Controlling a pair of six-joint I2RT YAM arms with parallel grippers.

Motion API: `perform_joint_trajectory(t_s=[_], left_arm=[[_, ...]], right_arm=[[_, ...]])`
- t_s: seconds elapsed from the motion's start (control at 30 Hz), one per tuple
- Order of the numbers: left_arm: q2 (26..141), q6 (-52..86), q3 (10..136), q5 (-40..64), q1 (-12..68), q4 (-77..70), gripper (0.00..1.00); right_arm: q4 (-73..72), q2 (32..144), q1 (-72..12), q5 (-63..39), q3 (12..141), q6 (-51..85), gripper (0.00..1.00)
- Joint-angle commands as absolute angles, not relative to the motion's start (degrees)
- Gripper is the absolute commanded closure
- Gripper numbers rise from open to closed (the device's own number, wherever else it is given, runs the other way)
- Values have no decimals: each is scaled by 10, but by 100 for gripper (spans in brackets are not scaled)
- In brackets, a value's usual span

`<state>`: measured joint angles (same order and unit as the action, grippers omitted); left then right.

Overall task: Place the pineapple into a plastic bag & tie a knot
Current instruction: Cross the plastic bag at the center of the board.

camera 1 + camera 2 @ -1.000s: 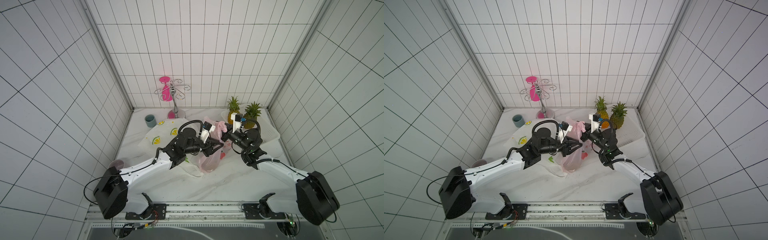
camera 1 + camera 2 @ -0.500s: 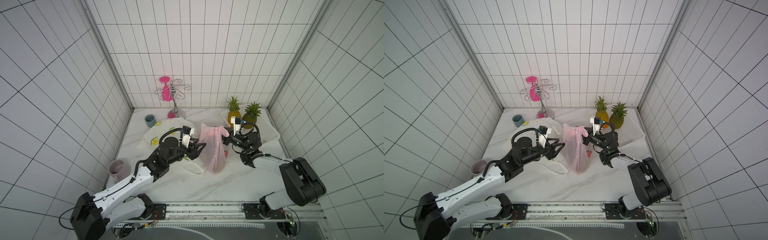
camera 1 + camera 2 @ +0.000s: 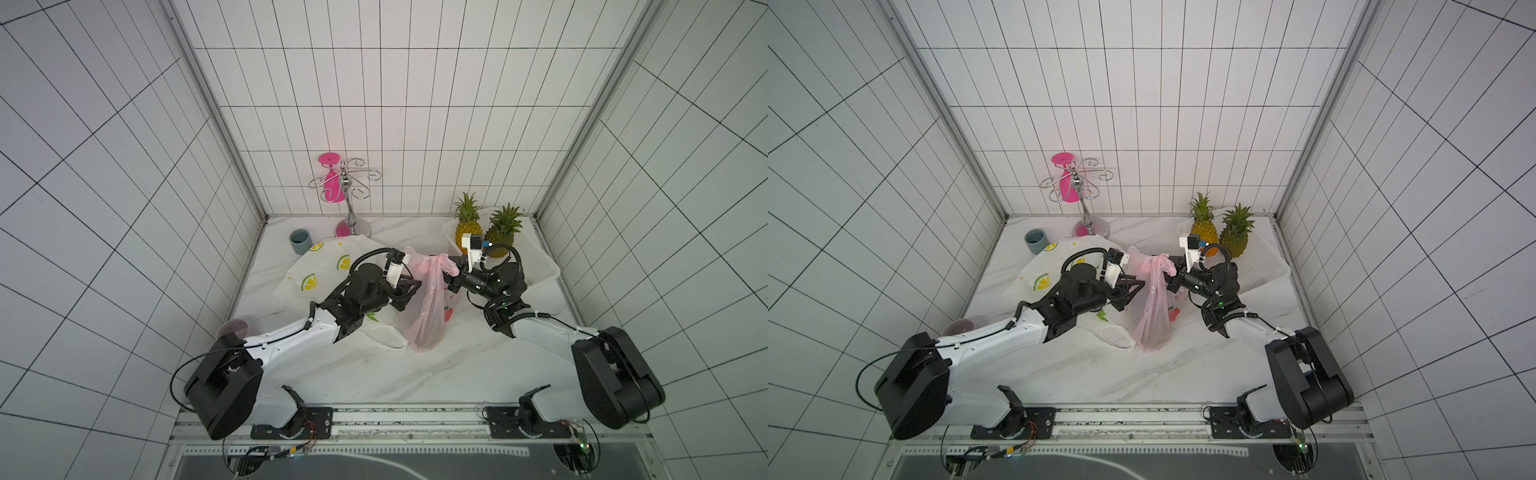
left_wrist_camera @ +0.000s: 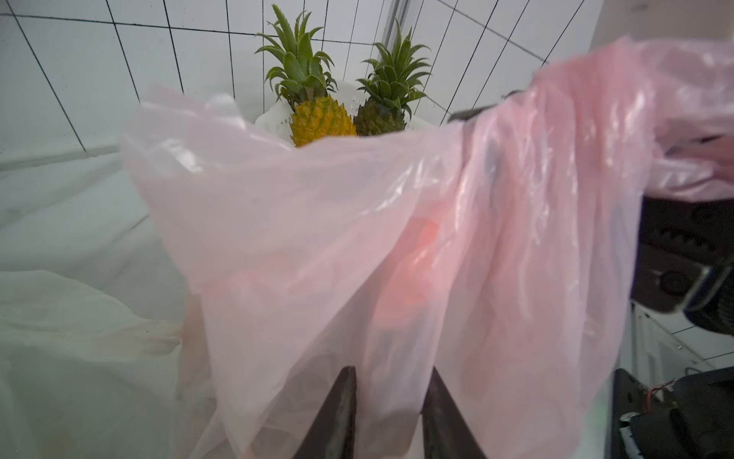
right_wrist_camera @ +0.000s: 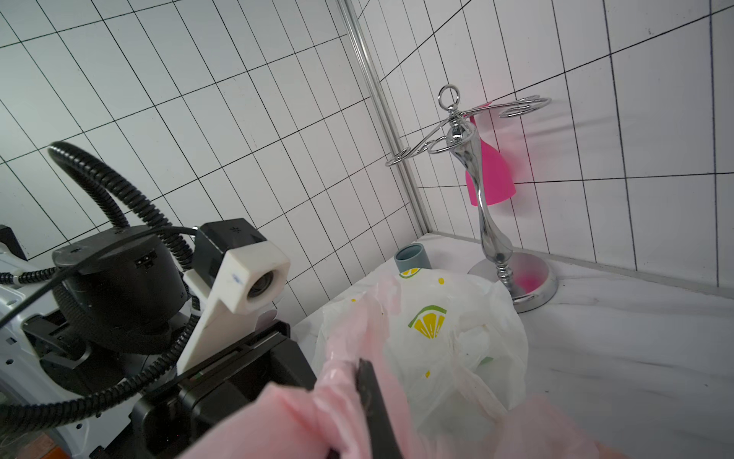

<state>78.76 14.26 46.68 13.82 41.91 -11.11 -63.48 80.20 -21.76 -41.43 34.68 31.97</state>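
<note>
Right gripper point(image 3: 454, 274) is clamped on the bunched top of the pink bag point(image 3: 428, 299). Left gripper point(image 4: 391, 377) is at the bag's side, jaws slightly apart; whether it grips is unclear. Lemon prints mark the white bag point(image 3: 324, 270). Yellow pineapple point(image 3: 468, 228) and green pineapple point(image 3: 505, 239) stand in the basket point(image 3: 540, 266).

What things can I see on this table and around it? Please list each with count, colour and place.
pink bag: 1, see-through pink, middle of the table, its top lifted
lemon bags: count unclear, white with lemon print, under the left arm
pineapples: 2, one yellow, one greener, upright in the basket
basket: 1, white, back corner
grey-blue cup: 1, near the back wall
pale pink cup: 1, table edge, partly hidden by the left arm
stand: 1, silver, at the back
glass: 1, pink, hanging upside down on the stand
table: 1, white marble
left gripper: black, at the pink bag's side
right gripper: black, shut on the pink bag's top
</note>
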Motion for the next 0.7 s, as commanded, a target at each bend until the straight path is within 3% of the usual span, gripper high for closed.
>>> perform_joint_trajectory(t_s=[0.0, 0.37, 0.5, 0.67], left_arm=[[791, 134, 485, 153, 421, -130, 100], [713, 131, 463, 115, 423, -106, 100], [716, 129, 473, 144, 442, -100, 100], [734, 135, 467, 155, 485, -87, 100]], right_arm=[[-664, 773, -216, -402, 326, 303, 100], [-437, 753, -216, -279, 351, 178, 100], [-469, 749, -218, -256, 345, 204, 100], [-616, 755, -232, -222, 328, 303, 100]])
